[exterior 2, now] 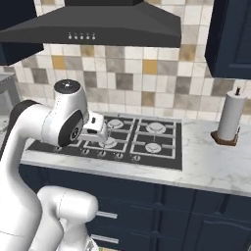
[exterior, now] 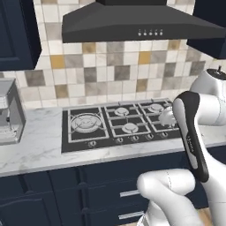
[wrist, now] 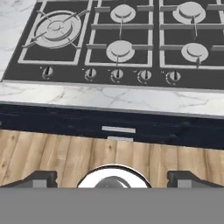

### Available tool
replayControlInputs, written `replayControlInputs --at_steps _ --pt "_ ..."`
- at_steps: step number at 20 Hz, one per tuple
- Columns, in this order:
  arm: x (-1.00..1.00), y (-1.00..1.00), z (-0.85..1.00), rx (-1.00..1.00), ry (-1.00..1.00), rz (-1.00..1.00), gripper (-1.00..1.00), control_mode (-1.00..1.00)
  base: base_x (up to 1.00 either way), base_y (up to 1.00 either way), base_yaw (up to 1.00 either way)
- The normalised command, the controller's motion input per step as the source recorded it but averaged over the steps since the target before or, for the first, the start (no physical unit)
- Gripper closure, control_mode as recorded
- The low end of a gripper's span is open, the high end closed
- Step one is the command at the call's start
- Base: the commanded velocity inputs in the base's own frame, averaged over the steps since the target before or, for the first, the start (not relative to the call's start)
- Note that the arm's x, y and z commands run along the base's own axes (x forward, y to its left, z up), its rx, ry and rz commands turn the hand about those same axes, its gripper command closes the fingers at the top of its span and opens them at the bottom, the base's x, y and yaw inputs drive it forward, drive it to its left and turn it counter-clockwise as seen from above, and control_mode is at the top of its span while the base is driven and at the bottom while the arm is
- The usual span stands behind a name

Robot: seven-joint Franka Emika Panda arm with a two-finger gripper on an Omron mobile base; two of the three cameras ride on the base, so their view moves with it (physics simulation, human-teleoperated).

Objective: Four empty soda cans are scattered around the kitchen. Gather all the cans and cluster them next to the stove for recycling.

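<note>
The stove (exterior: 119,123) is a black gas cooktop with five burners and a row of front knobs, set into the white marble counter (exterior: 35,150). It also lies across the top of the hand view as the stove (wrist: 118,43), and shows in the right base view as the stove (exterior 2: 132,139). My gripper (wrist: 113,179) hangs in front of the counter edge, out over the floor and facing the stove. It is open with nothing between its two dark fingertips (wrist: 41,179). My hand (exterior 2: 95,130) sits in front of the stove. The soda cans are out of view.
A tall white paper towel roll (exterior 2: 230,117) stands on the counter right of the stove. A grey appliance (exterior: 9,112) sits at the counter's left end. The dark range hood (exterior: 141,24) hangs above. Navy drawers with a silver handle (wrist: 118,129) and wood floor (wrist: 65,157) lie below.
</note>
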Motion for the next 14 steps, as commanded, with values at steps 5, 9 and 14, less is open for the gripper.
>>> replayControlInputs --at_steps 5,9,14 --pt "0.00 0.00 0.00 0.00 0.00 0.00 -1.00 1.00 -0.14 -0.53 0.02" --pt "0.00 0.00 0.00 0.00 0.00 0.00 -1.00 1.00 0.06 -0.67 0.03" --pt "0.00 0.00 0.00 0.00 0.00 0.00 -1.00 1.00 0.07 -0.75 0.02"
